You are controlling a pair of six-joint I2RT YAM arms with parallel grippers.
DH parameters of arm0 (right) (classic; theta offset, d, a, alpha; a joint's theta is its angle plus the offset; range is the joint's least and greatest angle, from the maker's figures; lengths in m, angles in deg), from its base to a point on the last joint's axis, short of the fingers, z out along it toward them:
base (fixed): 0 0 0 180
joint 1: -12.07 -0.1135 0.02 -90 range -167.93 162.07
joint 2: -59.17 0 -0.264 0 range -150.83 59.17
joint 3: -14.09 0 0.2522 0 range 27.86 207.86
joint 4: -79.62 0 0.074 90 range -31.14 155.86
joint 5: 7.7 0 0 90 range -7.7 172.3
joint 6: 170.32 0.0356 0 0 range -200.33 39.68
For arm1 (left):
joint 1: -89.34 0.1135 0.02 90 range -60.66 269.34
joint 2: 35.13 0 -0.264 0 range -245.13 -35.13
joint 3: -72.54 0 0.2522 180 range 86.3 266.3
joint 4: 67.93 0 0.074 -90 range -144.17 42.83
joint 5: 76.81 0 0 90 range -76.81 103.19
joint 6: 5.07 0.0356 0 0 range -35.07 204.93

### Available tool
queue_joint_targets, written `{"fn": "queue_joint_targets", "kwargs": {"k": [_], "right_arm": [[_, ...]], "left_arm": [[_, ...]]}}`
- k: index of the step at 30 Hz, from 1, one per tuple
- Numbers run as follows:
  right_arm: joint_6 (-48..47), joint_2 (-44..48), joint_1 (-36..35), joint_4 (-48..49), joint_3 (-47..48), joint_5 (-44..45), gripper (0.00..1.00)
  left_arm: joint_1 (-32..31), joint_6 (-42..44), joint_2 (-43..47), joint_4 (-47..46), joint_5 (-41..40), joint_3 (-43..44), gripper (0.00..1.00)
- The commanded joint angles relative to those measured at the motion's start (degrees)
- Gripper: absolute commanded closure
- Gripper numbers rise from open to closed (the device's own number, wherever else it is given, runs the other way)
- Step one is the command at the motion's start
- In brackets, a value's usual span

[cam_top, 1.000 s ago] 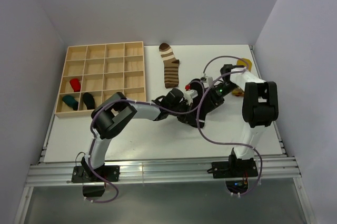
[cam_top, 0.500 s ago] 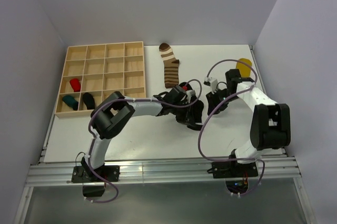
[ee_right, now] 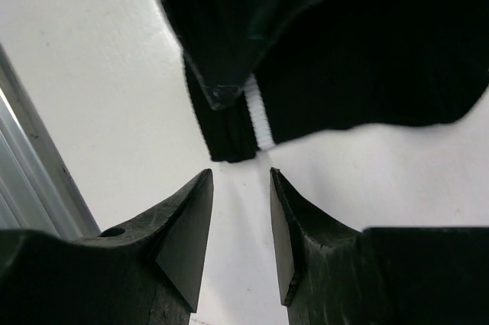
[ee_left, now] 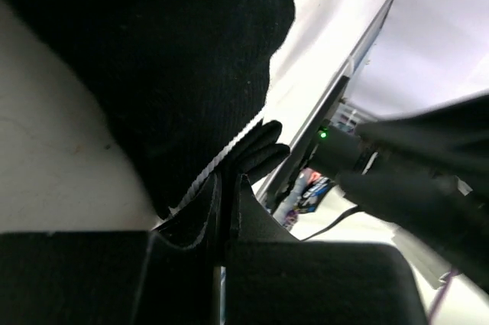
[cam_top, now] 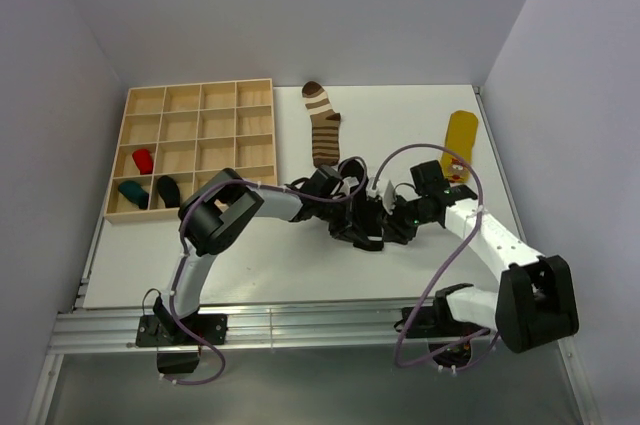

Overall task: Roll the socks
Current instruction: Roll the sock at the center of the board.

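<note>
My left tool (ee_left: pixel 226 196): pinched tight on the black sock (ee_left: pixel 153 57) at its white-striped cuff, anchoring it; right tool (ee_right: pixel 241 187) part-open, empty, aimed there.

The white bench (cam_top: pixel 300 265) carries a wooden tray (cam_top: pixel 218 125) of many small compartments in its far left corner, set just inside the left edge. A brown-and-cream striped sock (cam_top: pixel 324 130) lies flat just right of the tray, its toe toward the far edge, and a yellow sock (cam_top: pixel 460 135) lies flat near the right edge, well apart from it. Between them and nearer the middle of the bench, a black sock (ee_right: pixel 359 73) with a white stripe at its cuff rests on the surface.
</note>
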Motion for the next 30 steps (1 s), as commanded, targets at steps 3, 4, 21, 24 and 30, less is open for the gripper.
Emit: {"fn": "queue_joint_targets", "kwargs": {"k": [3,4,21,24,30], "right_arm": [[-1.6,4.3,-7.54,5.33,-2.69,1.68,0.56],[-1.33,4.91,-8.61,5.69,-3.48,2.13,0.57],[-0.02,7.81,-20.13,18.61,-14.38,14.61,0.56],[0.34,9.57,-20.75,19.67,-15.09,16.1,0.53],[0.6,10.98,-22.68,20.9,-15.97,18.83,0.52]], "left_arm": [[0.17,-4.06,-2.31,-2.29,-0.01,-3.29,1.0],[0.17,-4.41,-2.49,-3.08,0.25,-3.46,1.0],[0.7,-4.94,-3.45,-4.32,3.68,-4.61,1.0],[0.79,-4.59,-3.37,-3.7,3.77,-4.35,1.0],[0.79,-4.15,-3.72,-3.43,4.3,-3.82,1.0]]}}
